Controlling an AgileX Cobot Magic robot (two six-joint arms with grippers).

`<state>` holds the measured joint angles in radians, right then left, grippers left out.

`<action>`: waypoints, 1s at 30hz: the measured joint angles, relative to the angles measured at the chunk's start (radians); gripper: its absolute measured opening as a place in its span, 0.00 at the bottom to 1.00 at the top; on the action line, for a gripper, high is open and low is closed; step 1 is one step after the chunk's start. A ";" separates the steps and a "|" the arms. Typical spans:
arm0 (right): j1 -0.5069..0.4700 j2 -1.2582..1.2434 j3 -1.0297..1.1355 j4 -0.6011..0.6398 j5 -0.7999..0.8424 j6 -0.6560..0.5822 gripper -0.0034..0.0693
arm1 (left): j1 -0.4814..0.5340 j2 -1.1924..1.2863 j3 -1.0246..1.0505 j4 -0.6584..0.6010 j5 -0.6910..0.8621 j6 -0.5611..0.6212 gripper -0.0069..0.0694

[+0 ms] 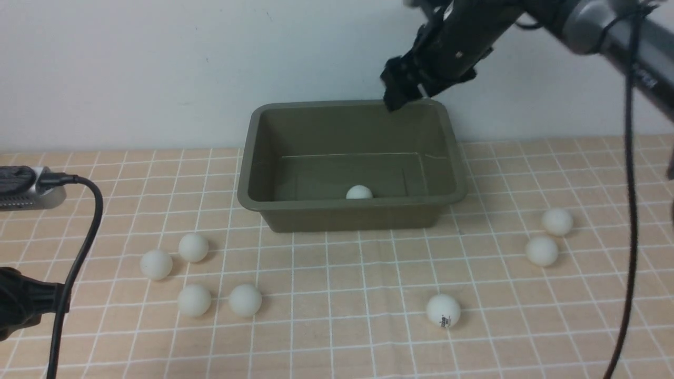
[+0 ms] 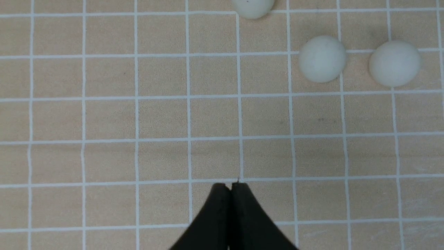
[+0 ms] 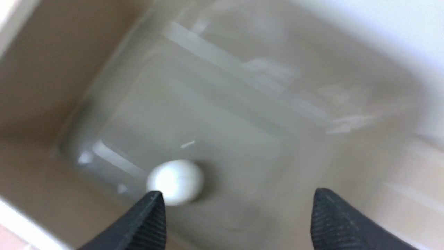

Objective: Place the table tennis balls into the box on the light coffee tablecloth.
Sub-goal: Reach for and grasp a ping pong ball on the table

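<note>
The olive-green box [image 1: 453, 158] stands on the light coffee tablecloth [image 1: 337, 326], with one table tennis ball [image 1: 359, 192] on its floor near the front wall. My right gripper [image 1: 401, 95] hangs over the box's back right rim. In the right wrist view it [image 3: 239, 203] is open and empty, and the ball [image 3: 176, 181] lies blurred below it. Several balls rest on the cloth: a group at the left [image 1: 193, 247], one at the front [image 1: 443, 310], two at the right [image 1: 542, 251]. My left gripper [image 2: 230, 185] is shut and empty above bare cloth, apart from the balls [image 2: 322, 59].
A grey device [image 1: 26, 187] with a black cable [image 1: 79, 252] sits at the left edge, above the left arm [image 1: 21, 305]. A thin black cable [image 1: 629, 210] hangs from the right arm over the right side. A white wall stands behind the box.
</note>
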<state>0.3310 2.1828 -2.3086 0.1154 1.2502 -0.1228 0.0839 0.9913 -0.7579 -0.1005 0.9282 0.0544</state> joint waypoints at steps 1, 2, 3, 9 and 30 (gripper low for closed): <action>-0.010 -0.022 0.008 -0.012 0.000 0.007 0.75 | 0.000 0.000 0.000 0.000 0.001 0.000 0.00; -0.028 -0.057 0.036 -0.046 0.000 0.024 0.75 | 0.000 0.000 0.000 0.000 0.001 0.000 0.00; -0.036 -0.071 0.041 -0.052 0.000 0.030 0.75 | 0.000 0.000 0.000 0.000 0.001 0.000 0.00; -0.193 -0.230 0.309 -0.115 0.001 0.090 0.75 | 0.000 0.000 0.000 0.000 0.002 0.001 0.00; -0.287 -0.106 0.655 -0.039 -0.130 0.095 0.75 | 0.000 0.000 0.000 0.000 0.004 0.018 0.00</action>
<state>0.0437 2.0768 -1.6536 0.0764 1.1206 -0.0280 0.0839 0.9913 -0.7579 -0.1005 0.9323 0.0719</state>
